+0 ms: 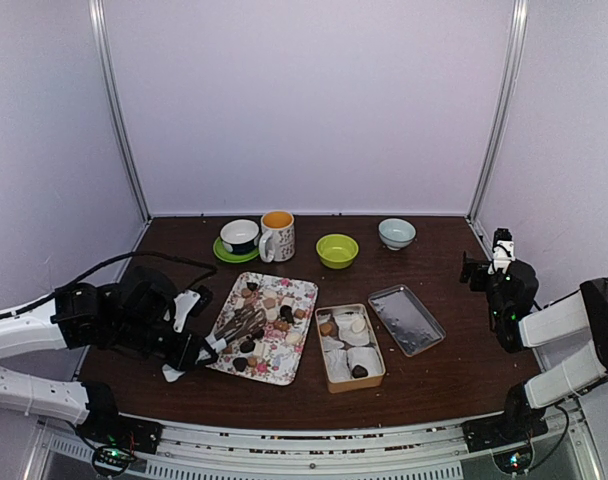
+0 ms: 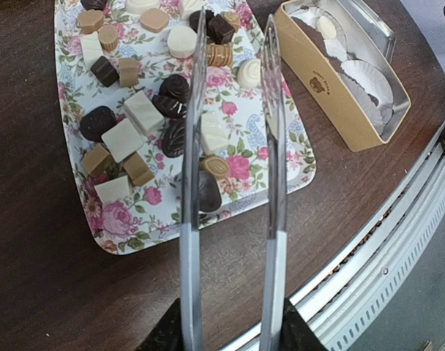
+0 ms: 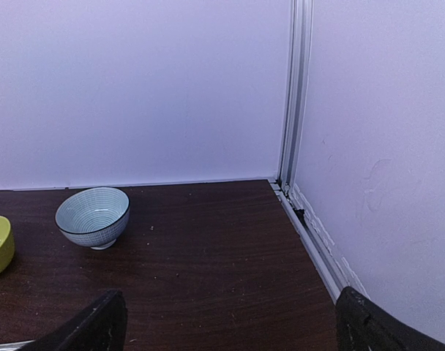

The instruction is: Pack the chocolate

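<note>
Many small chocolate pieces (image 1: 269, 312), dark, light brown and cream-white, lie on a floral tray (image 1: 302, 290); they fill the left wrist view (image 2: 123, 139) on the tray (image 2: 296, 157). My left gripper (image 1: 199, 350) (image 2: 230, 336) is shut on metal tongs (image 1: 239, 325) (image 2: 191, 219). The tong arms stand apart and reach over the tray, with pieces between them. A tan tin (image 1: 330, 384) (image 2: 318, 84) right of the tray holds white paper cups and three pieces. My right gripper (image 1: 484, 255) (image 3: 230, 322) is open and empty at the far right, facing the back corner.
The tin's lid (image 1: 406, 318) lies right of the tin. Along the back stand a cup on a green saucer (image 1: 239, 236), a mug (image 1: 277, 236), a green bowl (image 1: 337, 250) and a blue-white bowl (image 1: 397, 233) (image 3: 93, 216). Walls enclose three sides.
</note>
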You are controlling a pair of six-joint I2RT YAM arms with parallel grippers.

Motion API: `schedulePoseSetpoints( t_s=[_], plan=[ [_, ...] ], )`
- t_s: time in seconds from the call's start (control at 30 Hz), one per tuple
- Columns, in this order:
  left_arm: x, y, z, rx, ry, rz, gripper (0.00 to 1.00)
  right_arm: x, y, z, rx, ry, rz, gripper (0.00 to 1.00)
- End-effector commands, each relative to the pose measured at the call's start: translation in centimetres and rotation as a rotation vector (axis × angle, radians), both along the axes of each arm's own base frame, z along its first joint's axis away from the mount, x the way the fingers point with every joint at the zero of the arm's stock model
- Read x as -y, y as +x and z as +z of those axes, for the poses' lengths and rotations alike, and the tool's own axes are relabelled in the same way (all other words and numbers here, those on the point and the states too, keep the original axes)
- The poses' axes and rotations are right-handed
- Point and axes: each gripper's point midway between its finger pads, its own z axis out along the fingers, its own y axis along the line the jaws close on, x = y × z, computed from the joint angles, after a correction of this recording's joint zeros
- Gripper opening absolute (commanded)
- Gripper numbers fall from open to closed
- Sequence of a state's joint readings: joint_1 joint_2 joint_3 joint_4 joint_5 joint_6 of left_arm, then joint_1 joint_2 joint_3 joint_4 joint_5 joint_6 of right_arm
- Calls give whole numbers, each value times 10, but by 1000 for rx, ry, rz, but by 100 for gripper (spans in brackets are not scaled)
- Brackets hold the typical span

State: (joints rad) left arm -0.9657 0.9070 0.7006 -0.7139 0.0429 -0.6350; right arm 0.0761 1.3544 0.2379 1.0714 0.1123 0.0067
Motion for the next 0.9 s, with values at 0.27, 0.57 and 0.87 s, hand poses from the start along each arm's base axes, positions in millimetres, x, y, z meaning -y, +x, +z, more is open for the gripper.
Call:
schedulePoseSetpoints(
  t_s=[0.27, 0.57, 0.87],
  plan=[
    [-2, -7, -1, -3, 12, -52, 37, 5, 3, 6, 18, 8, -22, 100],
    [6, -10, 4, -15, 10, -105, 34, 5, 3, 7, 21, 8, -22, 100],
    [15, -9, -5, -130, 114, -109, 36, 5, 3, 7, 20, 9, -22, 100]
  ],
)
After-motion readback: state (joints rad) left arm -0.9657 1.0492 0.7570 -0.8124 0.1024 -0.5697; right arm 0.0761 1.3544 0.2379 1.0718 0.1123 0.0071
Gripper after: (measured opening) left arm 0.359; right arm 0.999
